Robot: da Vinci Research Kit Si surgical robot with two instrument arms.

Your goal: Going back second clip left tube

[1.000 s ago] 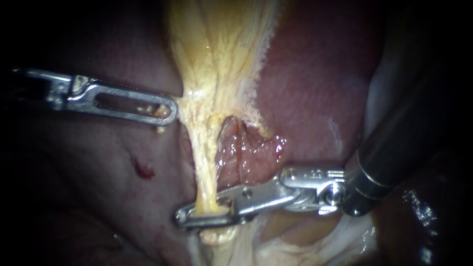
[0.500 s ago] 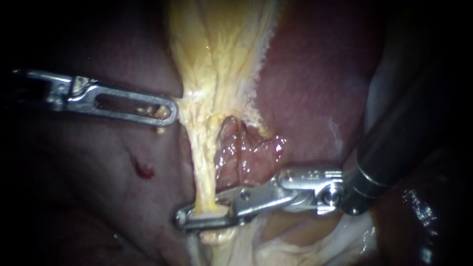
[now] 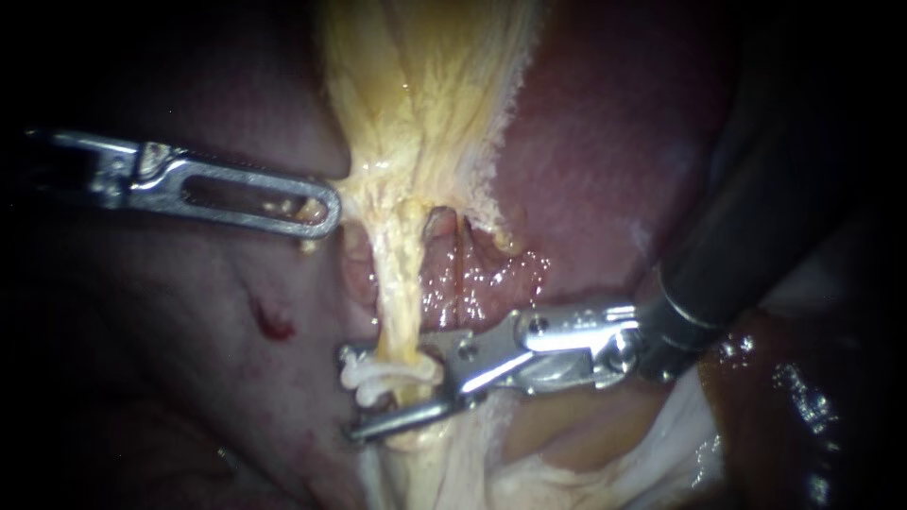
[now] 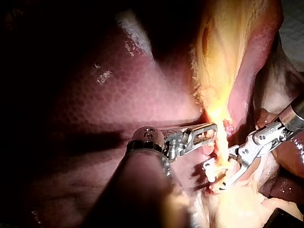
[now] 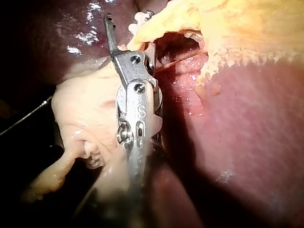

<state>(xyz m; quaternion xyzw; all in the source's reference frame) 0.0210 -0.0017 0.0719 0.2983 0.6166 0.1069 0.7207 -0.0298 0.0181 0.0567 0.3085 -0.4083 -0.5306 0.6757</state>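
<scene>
My left instrument [image 3: 316, 210] looks like dull brushed metal; my right instrument [image 3: 351, 395] is brighter polished metal on a dark glossy shaft [image 3: 746, 227]. The clip [image 3: 383, 376] looks smooth white plastic, the tube [image 3: 399, 283] fibrous and wet, the liver [image 3: 586, 170] slick, glossy

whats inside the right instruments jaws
A white clip sits on the yellow tube between the right instrument's open jaws. What lies behind the tube there is covered.

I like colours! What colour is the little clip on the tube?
White. The clip shows best in the endoscope view, on the yellow tube.
</scene>
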